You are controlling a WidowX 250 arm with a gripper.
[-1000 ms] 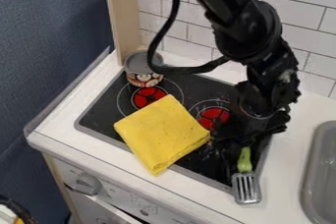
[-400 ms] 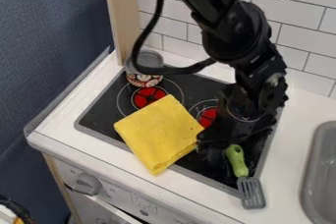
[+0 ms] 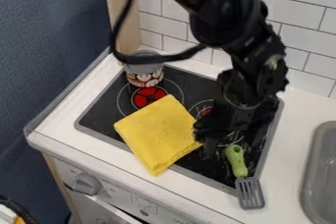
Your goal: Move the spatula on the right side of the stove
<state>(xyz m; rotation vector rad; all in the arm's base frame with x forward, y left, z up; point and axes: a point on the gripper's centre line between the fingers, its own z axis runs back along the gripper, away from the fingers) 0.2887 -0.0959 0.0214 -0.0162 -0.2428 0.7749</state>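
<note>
Probably light and stiff, the slotted spatula (image 3: 249, 192) suits gripping by its eleven-o'clock handle (image 3: 236, 160); the pincer (image 3: 220, 142) is apart.

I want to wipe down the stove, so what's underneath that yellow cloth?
The yellow cloth lies on the black stovetop, its front corner reaching past the gray rim onto the white counter. Any burner or object beneath its middle is covered, so I can't tell.

Rear wall (image 3: 187, 51): white rectangular tiles, dark joints.
Left side: dark blue textured surface (image 3: 52, 36).
Upright: pale wooden post (image 3: 121, 9) beside the tiles.
Desk (image 3: 298, 102): white top, grey knob (image 3: 87, 183) on front.
</note>
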